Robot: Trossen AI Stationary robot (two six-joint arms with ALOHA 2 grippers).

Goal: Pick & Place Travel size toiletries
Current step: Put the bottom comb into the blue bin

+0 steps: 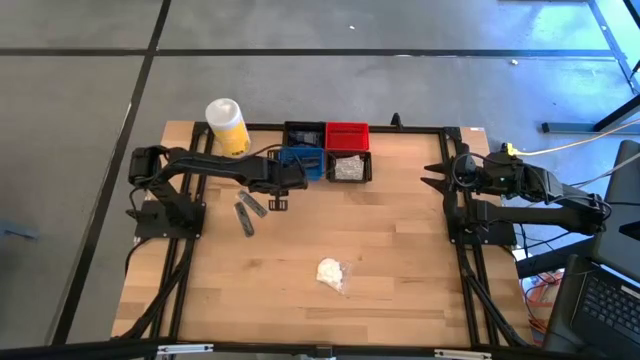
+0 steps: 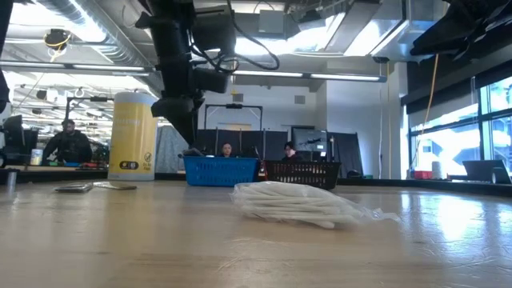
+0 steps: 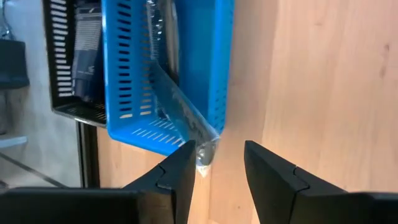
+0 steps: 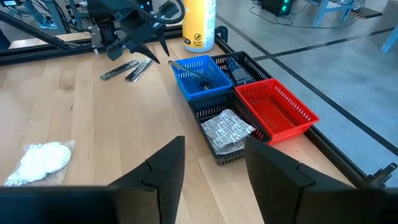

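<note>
4 bins (image 4: 236, 99), 2 loose tubes (image 1: 247, 210) (dark), 1 wad (image 1: 330, 272), 1 yellow container (image 1: 227, 126).

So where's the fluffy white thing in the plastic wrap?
In the high view the white wad in clear wrap lies alone on the wooden table, toward the near edge and roughly midway between the arms, well apart from the bins and the two dark tubes.

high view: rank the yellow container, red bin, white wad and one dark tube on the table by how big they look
1. red bin
2. yellow container, close to the red bin, so their order is unsure
3. white wad
4. dark tube, thinnest
</note>
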